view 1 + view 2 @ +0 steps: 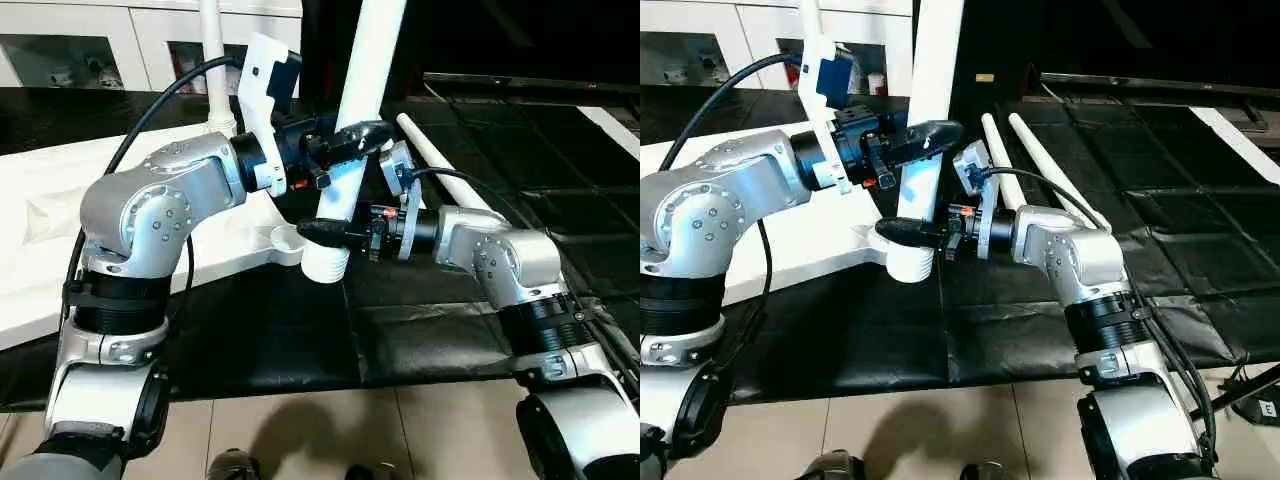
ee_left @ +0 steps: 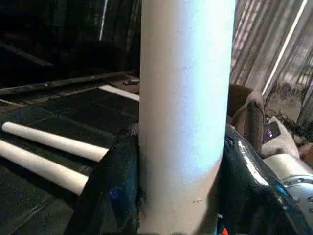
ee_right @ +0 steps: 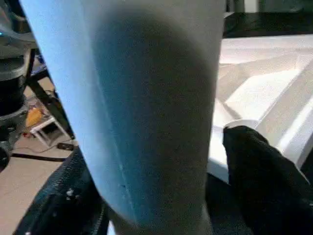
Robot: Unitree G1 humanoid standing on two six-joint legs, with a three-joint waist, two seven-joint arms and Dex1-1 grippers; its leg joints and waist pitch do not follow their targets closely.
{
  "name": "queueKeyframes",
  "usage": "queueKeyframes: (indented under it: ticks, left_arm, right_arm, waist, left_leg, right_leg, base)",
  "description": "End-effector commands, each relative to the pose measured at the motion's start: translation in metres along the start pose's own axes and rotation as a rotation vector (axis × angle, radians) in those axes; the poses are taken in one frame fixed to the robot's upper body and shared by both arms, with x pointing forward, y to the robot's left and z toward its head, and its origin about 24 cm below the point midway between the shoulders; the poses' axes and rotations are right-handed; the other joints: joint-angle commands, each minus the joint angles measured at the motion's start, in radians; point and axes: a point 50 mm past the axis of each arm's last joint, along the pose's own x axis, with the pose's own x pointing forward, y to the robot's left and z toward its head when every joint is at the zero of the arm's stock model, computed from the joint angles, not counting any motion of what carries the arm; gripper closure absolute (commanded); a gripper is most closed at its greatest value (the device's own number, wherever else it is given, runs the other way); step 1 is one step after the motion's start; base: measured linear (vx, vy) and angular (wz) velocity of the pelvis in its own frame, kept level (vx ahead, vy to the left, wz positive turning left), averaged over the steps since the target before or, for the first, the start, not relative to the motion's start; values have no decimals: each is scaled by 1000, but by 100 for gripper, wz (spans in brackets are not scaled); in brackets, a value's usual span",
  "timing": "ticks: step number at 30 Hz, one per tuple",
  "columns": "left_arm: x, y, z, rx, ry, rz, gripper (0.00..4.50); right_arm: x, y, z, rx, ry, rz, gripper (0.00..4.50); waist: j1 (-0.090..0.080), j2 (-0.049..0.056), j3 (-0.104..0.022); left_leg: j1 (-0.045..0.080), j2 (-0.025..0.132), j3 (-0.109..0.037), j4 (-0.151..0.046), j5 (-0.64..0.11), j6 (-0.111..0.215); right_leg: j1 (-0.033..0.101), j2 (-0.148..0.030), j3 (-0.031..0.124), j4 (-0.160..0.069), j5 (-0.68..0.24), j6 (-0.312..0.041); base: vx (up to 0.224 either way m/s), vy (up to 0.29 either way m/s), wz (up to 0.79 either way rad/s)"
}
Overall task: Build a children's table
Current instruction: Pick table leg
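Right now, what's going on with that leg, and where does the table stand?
Both grippers hold one white leg upright at the near corner of the upturned table top. The left gripper clamps it higher up, the right gripper just above its ribbed lower end, which sits beside the corner socket, not yet in it. One leg already stands at the far corner; two spare legs lie on the black mat.

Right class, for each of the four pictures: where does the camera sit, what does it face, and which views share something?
Left eye: on the head, looking down at the held leg; both silver forearms show.
Right eye: the same scene, slightly shifted; tabletop at left.
Left wrist: along the left gripper, clamped on the leg.
Right wrist: along the right gripper, also gripping it.
Shared: all four show the leg; left wrist and eye views share two spare legs.
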Motion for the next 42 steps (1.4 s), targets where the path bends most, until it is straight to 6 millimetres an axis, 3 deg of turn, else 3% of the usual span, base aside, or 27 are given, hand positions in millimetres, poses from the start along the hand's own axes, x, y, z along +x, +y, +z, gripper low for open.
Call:
queueKeyframes:
  ticks: [1,2,5,12,27,28,31,38,42]
  left_arm:
    - [4,-10,7,37,-11,-54,267]
    - [4,-9,8,38,-11,-54,267]
    - [5,-9,9,43,-12,-55,267]
    - [5,-7,10,55,-10,-48,267]
    - [6,-8,25,38,-98,-35,267]
    - [6,-8,25,36,-104,-38,232]
    - [4,-16,33,-35,-167,-115,195]
    - [-4,-16,46,-129,-270,-159,147]
    - [-8,-8,45,-97,-267,-73,112]
  right_arm:
    - [0,-2,1,14,18,-6,129]
    - [0,-2,1,18,17,-5,153]
    - [-1,-2,0,29,17,-6,160]
    - [-2,-3,-3,38,27,-7,231]
    - [0,0,-7,37,38,-1,249]
    - [0,0,-7,37,39,-2,250]
    - [0,0,-8,35,40,-4,251]
    - [1,-2,-11,31,31,-30,255]
    - [0,-4,-14,24,13,-68,258]
  waist:
    - [2,1,-107]
    - [2,4,-107]
    - [2,3,-107]
    - [2,2,-108]
    - [2,0,-107]
    - [2,0,-107]
    - [3,-2,-108]
    - [4,-1,-108]
    - [3,0,-106]
  left_leg:
    - [12,10,5,-64,-169,-22]
    - [12,10,5,-64,-169,-24]
    - [12,10,5,-64,-165,-23]
    - [13,10,5,-64,-167,-24]
    - [11,10,6,-64,-166,-24]
    - [10,10,6,-63,-163,-23]
    - [9,9,7,-61,-155,-22]
    - [11,8,8,-60,-164,-24]
    - [12,8,4,-64,-186,-27]
  right_leg:
    - [72,-68,42,-78,-320,-124]
    - [72,-69,42,-77,-318,-126]
    - [73,-67,42,-77,-308,-128]
    - [73,-68,42,-77,-309,-130]
    - [73,-68,42,-78,-312,-130]
    - [74,-69,42,-77,-313,-128]
    - [75,-69,42,-75,-307,-135]
    - [71,-67,41,-76,-300,-154]
    - [72,-66,39,-82,-337,-120]
  base:
    - [0,0,0]
    - [0,0,0]
    - [0,0,0]
    - [0,0,0]
    - [0,0,0]
    - [0,0,0]
    - [0,0,0]
    - [0,0,0]
    - [0,0,0]
